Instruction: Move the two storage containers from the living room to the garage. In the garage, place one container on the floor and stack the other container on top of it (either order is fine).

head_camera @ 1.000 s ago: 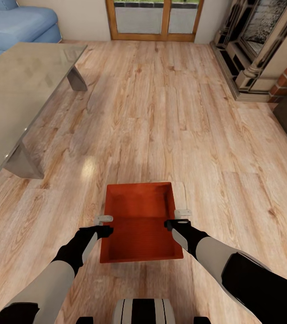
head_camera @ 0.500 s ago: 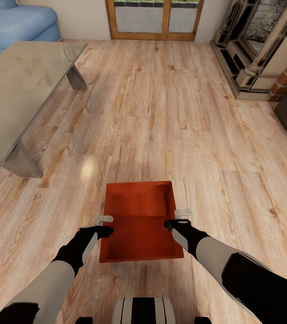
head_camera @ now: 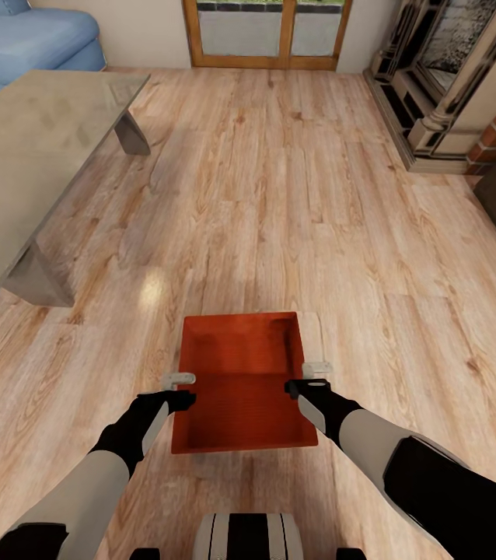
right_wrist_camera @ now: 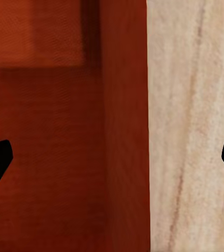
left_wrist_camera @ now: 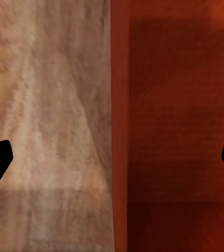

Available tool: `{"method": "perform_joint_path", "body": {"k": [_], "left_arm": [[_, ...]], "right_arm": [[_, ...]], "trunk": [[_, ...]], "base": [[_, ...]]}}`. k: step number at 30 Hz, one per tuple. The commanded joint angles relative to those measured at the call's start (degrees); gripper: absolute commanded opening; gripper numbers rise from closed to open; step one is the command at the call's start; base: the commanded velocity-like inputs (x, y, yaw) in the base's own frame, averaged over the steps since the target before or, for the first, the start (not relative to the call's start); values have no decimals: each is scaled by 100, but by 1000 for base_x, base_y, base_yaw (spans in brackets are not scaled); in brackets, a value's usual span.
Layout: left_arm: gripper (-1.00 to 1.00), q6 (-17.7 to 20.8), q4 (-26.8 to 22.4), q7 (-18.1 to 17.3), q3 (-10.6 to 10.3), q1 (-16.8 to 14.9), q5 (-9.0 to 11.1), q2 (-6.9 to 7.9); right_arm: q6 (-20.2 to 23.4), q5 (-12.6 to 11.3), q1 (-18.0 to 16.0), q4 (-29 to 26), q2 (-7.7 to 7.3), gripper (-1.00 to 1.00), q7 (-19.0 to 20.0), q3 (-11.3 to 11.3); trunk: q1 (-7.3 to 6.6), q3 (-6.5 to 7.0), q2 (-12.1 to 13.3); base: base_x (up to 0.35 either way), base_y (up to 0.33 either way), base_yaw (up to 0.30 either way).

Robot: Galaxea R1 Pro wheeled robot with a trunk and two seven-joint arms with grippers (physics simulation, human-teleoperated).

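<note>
orange-red open-topped storage container (head_camera: 242,381), upright on the light wood plank flooring (head_camera: 279,218)

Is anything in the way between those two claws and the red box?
Nothing visible is. The left gripper and right gripper are open, each straddling a side wall of the orange-red storage container, with only wood floor beside it.

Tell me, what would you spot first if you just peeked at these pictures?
The bright orange-red storage container on the wood floor, right in front of the robot. The left gripper and right gripper are open, one straddling each side wall. Further off, a glass-topped table stands at the left and a blue sofa behind it.
</note>
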Motion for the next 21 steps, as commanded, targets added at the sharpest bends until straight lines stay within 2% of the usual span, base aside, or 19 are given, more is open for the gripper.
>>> {"method": "perform_joint_path", "body": {"k": [1,4,21], "left_arm": [[100,31,-8,26,-1,0,25,-2],[100,31,-4,26,-1,0,25,-2],[100,32,1,25,-7,0,25,-26]], "right_arm": [[36,-26,-3,-13,0,100,-37,48],[36,-26,-3,-13,0,100,-36,48],[36,-26,-3,-13,4,100,-31,48]], "trunk": [[22,-22,-43],[88,-75,-163],[88,-75,-163]], "base": [[0,0,0],[0,0,0],[0,0,0]]}}
